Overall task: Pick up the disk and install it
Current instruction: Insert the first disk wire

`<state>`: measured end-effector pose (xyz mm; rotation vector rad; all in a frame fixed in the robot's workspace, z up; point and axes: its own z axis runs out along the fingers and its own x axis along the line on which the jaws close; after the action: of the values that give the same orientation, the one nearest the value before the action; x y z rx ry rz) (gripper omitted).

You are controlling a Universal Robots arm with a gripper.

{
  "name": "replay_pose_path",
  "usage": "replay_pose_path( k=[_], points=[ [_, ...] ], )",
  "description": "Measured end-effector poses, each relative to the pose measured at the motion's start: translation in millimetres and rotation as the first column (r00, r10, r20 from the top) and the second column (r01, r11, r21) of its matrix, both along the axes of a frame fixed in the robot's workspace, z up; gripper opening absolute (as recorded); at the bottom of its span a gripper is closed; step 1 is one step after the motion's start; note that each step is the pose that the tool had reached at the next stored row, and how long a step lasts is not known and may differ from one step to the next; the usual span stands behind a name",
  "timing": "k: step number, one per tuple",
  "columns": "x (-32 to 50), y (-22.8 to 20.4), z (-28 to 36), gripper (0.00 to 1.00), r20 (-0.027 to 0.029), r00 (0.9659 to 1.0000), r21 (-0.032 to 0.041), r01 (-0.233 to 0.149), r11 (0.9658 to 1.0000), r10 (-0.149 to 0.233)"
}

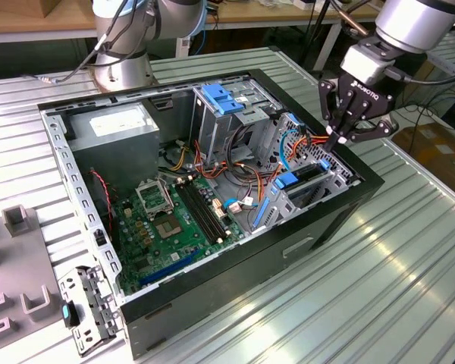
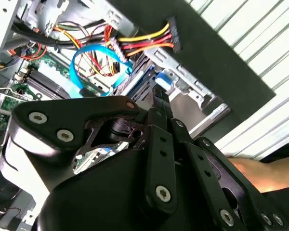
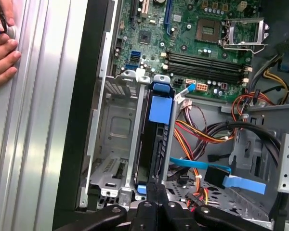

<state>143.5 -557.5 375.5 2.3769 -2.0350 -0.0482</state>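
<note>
At the exterior view's left, the open computer case (image 1: 212, 292) holds a grey power-supply box (image 1: 117, 129), and beside it lies the green motherboard (image 1: 167, 220). Toward that view's right stands the metal drive cage (image 1: 340, 179). The disk (image 3: 154, 144) sits on edge in one of the cage's slots, with a blue rail along it (the first wrist view gives me just its narrow side). My claw (image 1: 340, 142) hangs right over that slot, clenched on nothing, with its tips at the disk's near end; I cannot tell whether they touch it. A person's hand (image 3: 2, 45) rests on the ribbed table (image 3: 38, 144) beside the case.
</note>
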Motion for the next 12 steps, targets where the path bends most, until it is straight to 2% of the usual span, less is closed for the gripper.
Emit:
replay_pose_path(
  k=[3,4,5,6,7,12],
  points=[
    [0.9,0.3,0.0,0.11,0.0000,0.9999,-0.0001,-0.015,0.9999,0.015],
    [1.0,0.3,0.0,0.11,0.0000,0.9986,-0.0001,-0.052,0.9986,0.052],
    [1.0,0.3,0.0,0.11,0.0000,0.9969,-0.0001,-0.079,0.9969,0.079],
    [1.0,0.3,0.0,0.11,0.0000,0.9912,-0.0001,-0.132,0.9912,0.132],
    [1.1,0.3,0.7,0.11,0.0000,0.9887,-0.0003,-0.150,0.9887,0.150],
    [1.1,0.5,3.2,0.11,0.0000,0.9834,0.0001,-0.181,0.9834,0.181]
  ],
)
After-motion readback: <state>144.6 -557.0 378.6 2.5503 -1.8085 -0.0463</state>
